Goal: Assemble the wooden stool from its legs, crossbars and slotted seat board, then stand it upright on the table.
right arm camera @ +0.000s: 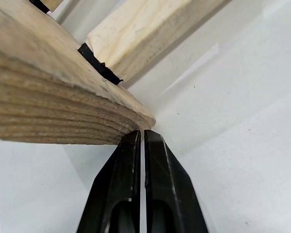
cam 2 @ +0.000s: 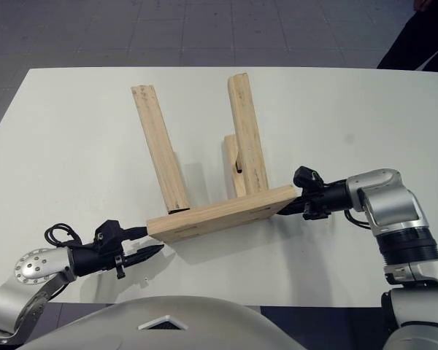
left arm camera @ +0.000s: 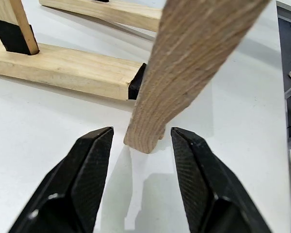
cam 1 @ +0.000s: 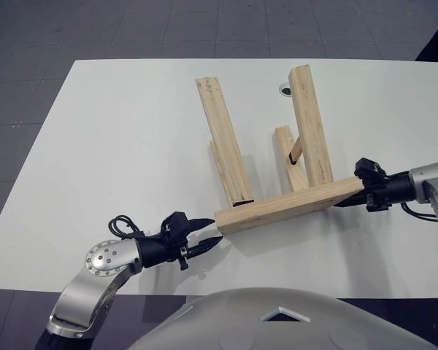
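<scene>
Standing it up looks like the step in hand. Table (cam 1: 95,146) carries the stool (cam 2: 248,146) on its side. The seat board (cam 1: 285,206) is on edge toward the near side and the two long legs (cam 1: 223,138) point at the far edge. A crossbar (cam 1: 296,152) joins the right one to the leg beneath it (joint detail hard to read).

Left gripper (cam 1: 214,232) is spread, fingertips just short of the board's left end, not clamped. Right gripper (cam 2: 281,211) is pinched together on nothing, tips touching the board's right lower corner.

- **Step:** I'd clamp left on the board end first. Right needs a real hold, since a tip poke will slip. Lift both ends evenly so it pivots on the leg tips without twisting.
- **Room:** Leg tips are near the far edge and the cable hole (cam 1: 285,89), and the board is near the front edge. The widest open table is to the right.
</scene>
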